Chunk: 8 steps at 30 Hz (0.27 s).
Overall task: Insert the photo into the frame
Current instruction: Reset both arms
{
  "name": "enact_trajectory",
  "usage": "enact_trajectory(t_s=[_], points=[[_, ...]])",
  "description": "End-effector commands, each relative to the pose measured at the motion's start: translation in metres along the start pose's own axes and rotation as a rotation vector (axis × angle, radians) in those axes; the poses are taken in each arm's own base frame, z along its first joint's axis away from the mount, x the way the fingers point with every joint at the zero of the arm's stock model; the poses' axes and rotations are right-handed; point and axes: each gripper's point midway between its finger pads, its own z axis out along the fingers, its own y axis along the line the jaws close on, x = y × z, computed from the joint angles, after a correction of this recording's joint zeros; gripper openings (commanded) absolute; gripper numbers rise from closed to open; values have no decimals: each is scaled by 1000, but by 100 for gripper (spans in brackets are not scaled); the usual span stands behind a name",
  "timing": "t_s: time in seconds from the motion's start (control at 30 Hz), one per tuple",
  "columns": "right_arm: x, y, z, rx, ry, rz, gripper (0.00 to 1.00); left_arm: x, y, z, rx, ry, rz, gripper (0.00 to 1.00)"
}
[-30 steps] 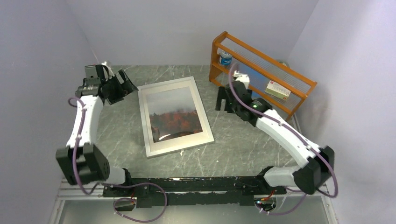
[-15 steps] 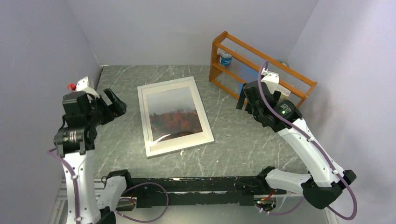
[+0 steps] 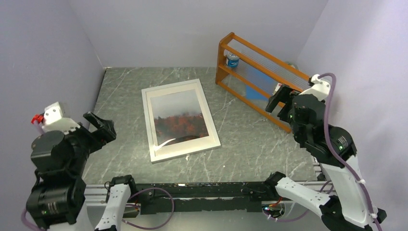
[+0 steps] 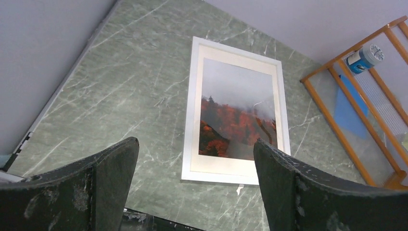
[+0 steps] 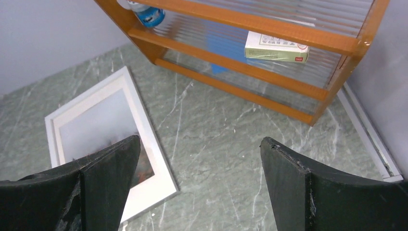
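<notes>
Left arm rears up at the near left, left pincer (image 3: 101, 125) spread wide over bare counter (image 3: 240, 139). Right arm stands raised at the right, right pincer (image 3: 279, 101) spread beside the orange rack (image 3: 222, 62). The photo (image 3: 179, 117) lies inside the frame (image 3: 185, 152) mid-counter, with open room on each side.

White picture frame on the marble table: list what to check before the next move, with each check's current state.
1. Red-foliage-and-mist paper photo sits inside the white rectangular picture frame: ok.
2. Frame lies flat on the grey-green marble table: ok.
3. Left pincer open, empty: ok.
4. Right pincer open, empty: ok.
5. Orange wooden rack apart from frame: ok.
6. Frame's back closed: cannot tell.
</notes>
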Motion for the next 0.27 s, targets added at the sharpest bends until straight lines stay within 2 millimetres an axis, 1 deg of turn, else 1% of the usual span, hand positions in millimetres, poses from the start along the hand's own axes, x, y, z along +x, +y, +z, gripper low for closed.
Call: enact_trajectory(t_s=[0.0,0.13,0.23], points=[[-14,0,-10,-40,-45,1,99,4,9,-17,-44,13,11,94],[-9,0,-11,-76,-51,-23,99,9,14,-26,-60,12,5,94],[-7,1,-10,-79,-38,-51,99,13,12,-30,-46,21,0,94]])
